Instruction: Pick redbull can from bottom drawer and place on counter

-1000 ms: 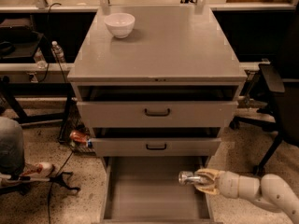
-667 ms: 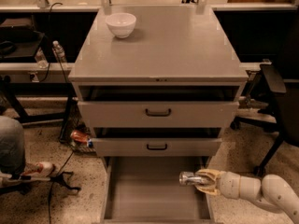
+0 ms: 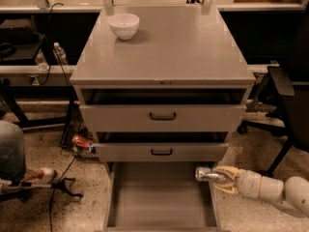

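One slim silvery can (image 3: 204, 174), shiny-ended, lies level over the open drawer's (image 3: 159, 199) 3 o'clock wall, pinched at its 3 o'clock end by the cream gripper (image 3: 221, 177); counter (image 3: 169, 52) at 12 o'clock.

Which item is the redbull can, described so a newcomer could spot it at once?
Start at the grey cabinet and drop to its open bottom drawer. At that drawer's right wall, the cream gripper is shut on the redbull can, held sideways. It is slim and silvery, unlike the reddish-orange item in the wire basket left of the cabinet.
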`<state>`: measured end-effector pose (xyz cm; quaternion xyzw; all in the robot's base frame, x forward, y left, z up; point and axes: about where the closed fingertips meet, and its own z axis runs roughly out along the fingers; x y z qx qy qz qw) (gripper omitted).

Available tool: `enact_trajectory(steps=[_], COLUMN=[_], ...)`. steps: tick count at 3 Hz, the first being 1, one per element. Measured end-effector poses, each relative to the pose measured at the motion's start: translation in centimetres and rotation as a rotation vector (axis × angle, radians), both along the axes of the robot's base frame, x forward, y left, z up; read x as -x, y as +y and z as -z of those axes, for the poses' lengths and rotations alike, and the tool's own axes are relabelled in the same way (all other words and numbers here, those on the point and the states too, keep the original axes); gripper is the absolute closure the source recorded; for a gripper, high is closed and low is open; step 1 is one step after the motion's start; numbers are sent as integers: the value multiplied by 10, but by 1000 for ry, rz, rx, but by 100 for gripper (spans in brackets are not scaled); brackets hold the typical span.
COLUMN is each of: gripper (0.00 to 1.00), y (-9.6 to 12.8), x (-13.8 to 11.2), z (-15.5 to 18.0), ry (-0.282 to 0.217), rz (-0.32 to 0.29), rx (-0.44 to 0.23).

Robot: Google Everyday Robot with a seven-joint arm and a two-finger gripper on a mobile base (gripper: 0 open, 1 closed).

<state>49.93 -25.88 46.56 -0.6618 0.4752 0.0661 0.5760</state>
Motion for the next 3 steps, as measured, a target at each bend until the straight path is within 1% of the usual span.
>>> enact_trajectory(steps=[1,2,3], gripper=[100,100,100], y=[-43,-79,-95], x=[-12,-15,-15], z=[-53,-107,-154], ry=[-118,-245,-335], rz=[74,131,122], rx=[14,20,9])
